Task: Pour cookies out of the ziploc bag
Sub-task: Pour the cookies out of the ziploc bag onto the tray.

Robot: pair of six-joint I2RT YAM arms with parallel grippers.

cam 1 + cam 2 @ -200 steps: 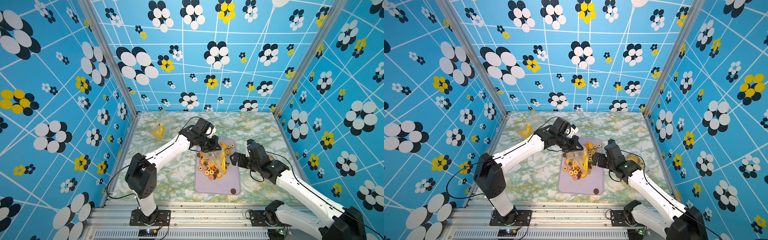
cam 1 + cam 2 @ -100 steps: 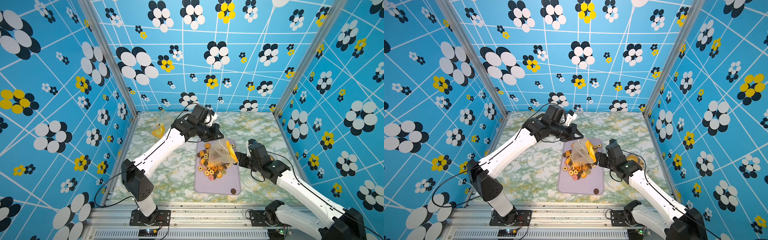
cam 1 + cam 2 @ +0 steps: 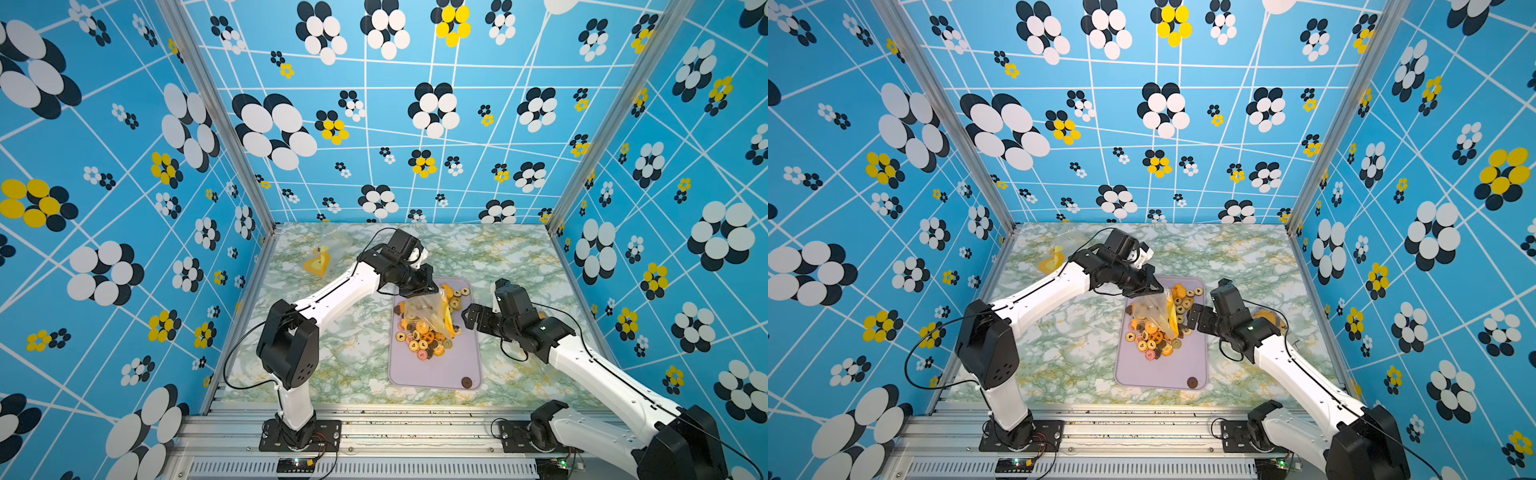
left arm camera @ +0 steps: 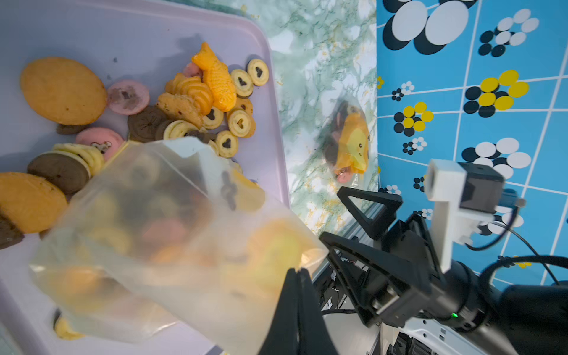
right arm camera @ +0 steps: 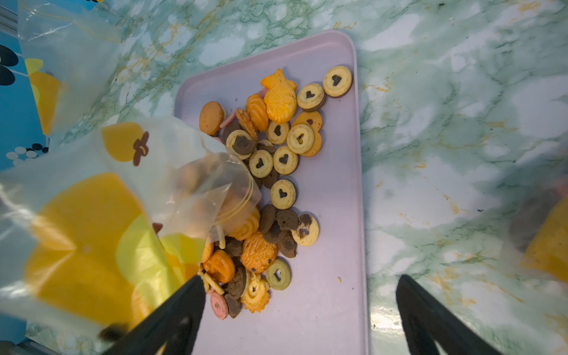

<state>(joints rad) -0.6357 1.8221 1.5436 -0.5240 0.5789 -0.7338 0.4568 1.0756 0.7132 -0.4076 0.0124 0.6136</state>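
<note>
**1. Table** point(image 3: 519, 257): marbled green top that carries everything below.

**2. Tray** point(image 3: 432, 370): lilac and rectangular, mid-table between my two arms.

**3. Ziploc bag** point(image 3: 426, 309): clear film with a yellow duck print, hanging over the tray's far half.
- My left pincer point(image 4: 296, 276) is clamped tight on a corner, seemingly at the closed end.
- The mouth points down, just above the heap. Some cookies seem to remain inside, blurred through the film.
- Handling, in my judgement: light, limp and slippery, and the film bunches and traps its contents.
- It is best held at the closed-end corners, never mid-body. A second pinch on the opposite corner would let it hang flat.

**4. My right pincer** point(image 3: 467, 318): jaws spread wide and holding nothing, just beside the bag at the tray's right edge.

**5. Cookies** point(image 3: 424, 338): heaped on the tray under the bag's mouth. They are orange, brown and pink, and some have heart centres. I judge them light, stiff and brittle, so a low drop suits them.

**6. Lone dark cookie** point(image 3: 466, 382): at the tray's near corner, well apart from the heap.

**Change:** against half a second earlier, my left arm sits lower and the bag hangs closer to the heap. My right pincer has kept its place and its spread.
</note>
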